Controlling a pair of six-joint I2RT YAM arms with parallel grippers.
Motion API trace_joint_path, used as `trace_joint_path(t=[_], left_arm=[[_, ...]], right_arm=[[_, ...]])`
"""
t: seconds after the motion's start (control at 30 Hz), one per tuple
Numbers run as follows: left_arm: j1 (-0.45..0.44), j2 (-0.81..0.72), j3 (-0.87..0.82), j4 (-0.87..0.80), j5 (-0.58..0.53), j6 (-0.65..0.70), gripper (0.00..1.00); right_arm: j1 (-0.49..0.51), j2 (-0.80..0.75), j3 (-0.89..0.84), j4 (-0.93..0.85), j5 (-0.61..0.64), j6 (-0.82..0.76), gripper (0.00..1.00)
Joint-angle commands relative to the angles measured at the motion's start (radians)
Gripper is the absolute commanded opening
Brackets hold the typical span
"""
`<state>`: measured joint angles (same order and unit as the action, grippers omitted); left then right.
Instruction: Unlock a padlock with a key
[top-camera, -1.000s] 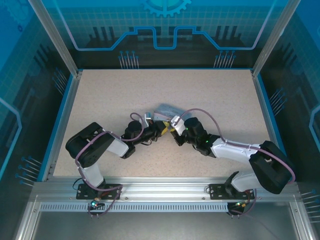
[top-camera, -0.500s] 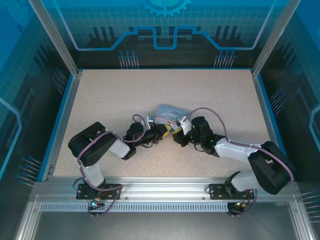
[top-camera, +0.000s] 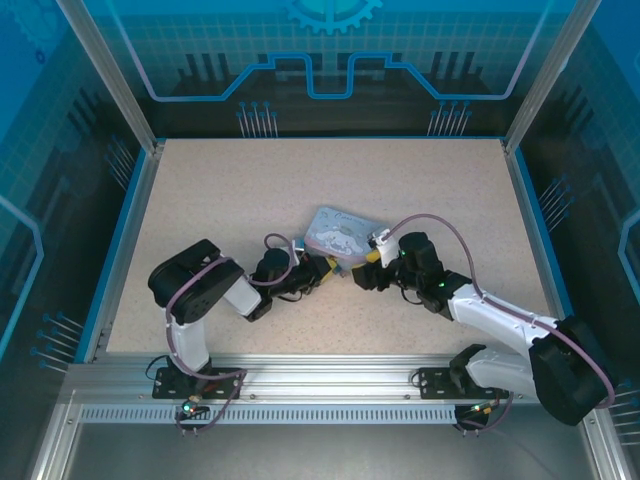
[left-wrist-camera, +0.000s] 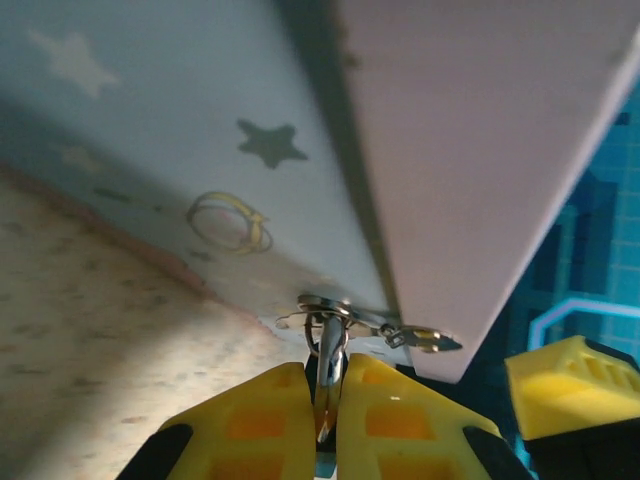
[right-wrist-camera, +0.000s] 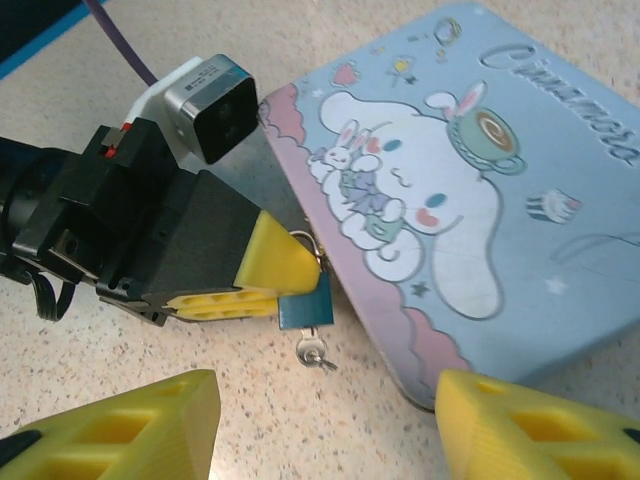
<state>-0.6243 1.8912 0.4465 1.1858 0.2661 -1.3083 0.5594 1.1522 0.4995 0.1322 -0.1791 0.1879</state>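
Left gripper (left-wrist-camera: 326, 390) clamped on the padlock (right-wrist-camera: 305, 306), a small teal block with a thin wire shackle, at its yellow fingertips. Slim metal key (right-wrist-camera: 314, 351) juts from the padlock's base. Right gripper (right-wrist-camera: 325, 398) released, jaws spread wide, just short of both.

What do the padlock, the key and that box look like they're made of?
The padlock has a smooth, evenly blue-teal body with a slight sheen, so it is probably painted or coated metal. The key is bare silvery metal that glints. The box looks like printed tin, judging by its glossy cartoon lid.
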Motion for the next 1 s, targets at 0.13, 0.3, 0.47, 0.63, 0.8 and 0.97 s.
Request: trace_joint_path(t=[0.13, 0.3, 0.47, 0.63, 0.8, 0.97], left_arm=[[0.002, 0.061, -0.034, 0.030, -0.040, 0.061, 0.17], [0.003, 0.025, -0.054, 0.014, -0.046, 0.074, 0.38], [0.004, -0.067, -0.106, -0.017, -0.065, 0.088, 0.51], [0.027, -0.253, -0.128, -0.188, -0.072, 0.148, 0.55], [0.063, -0.516, -0.070, -0.597, -0.122, 0.301, 0.59], [0.131, -0.751, -0.002, -0.928, -0.179, 0.431, 0.66]], right_arm=[[-0.021, 0.016, 0.037, -0.086, 0.033, 0.053, 0.65], [-0.040, 0.036, 0.072, -0.143, 0.046, 0.082, 0.71], [-0.065, 0.048, 0.105, -0.185, 0.047, 0.110, 0.78], [-0.096, 0.069, 0.131, -0.192, 0.018, 0.182, 0.92], [-0.136, 0.143, 0.171, -0.201, -0.007, 0.294, 1.00], [-0.141, 0.276, 0.251, -0.143, -0.091, 0.314, 1.00]])
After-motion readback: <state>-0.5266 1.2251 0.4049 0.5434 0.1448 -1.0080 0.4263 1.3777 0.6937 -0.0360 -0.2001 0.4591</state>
